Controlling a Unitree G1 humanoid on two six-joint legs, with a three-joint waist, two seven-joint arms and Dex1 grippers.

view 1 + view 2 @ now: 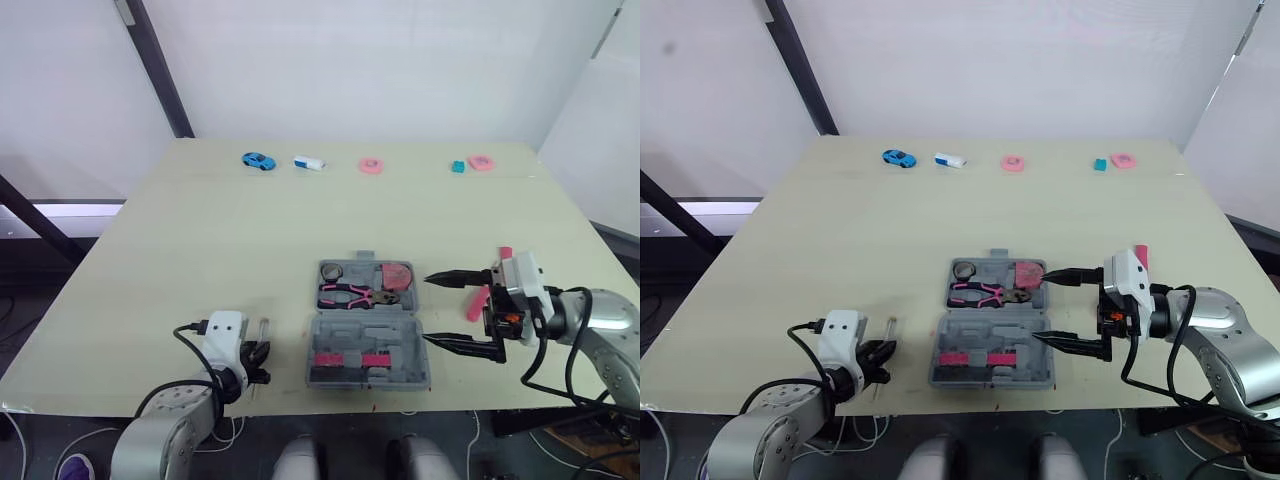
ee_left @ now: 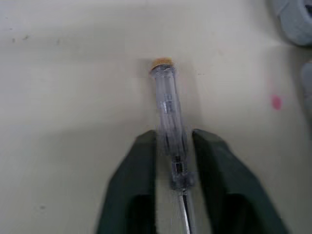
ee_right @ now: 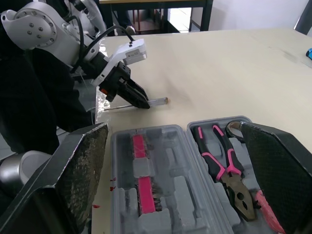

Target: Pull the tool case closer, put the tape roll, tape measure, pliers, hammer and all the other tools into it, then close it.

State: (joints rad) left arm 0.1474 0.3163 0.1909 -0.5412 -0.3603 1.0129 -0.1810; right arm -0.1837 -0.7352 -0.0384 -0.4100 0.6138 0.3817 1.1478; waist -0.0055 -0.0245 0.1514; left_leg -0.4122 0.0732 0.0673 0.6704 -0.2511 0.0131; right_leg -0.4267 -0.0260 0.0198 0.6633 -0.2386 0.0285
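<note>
left pincer (image 2: 174,146) slightly open around a clear-handled screwdriver (image 2: 168,102); right pincer (image 1: 427,310) spread wide, open tool case (image 1: 370,335) just beside its fingertips.

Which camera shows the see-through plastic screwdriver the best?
The left wrist view. There the clear plastic screwdriver is close up, between the left gripper's parted fingers, orange cap plain. In the eye views it is a thin sliver left of the grey plastic tool case; in the right wrist view it is small and far off.
</note>
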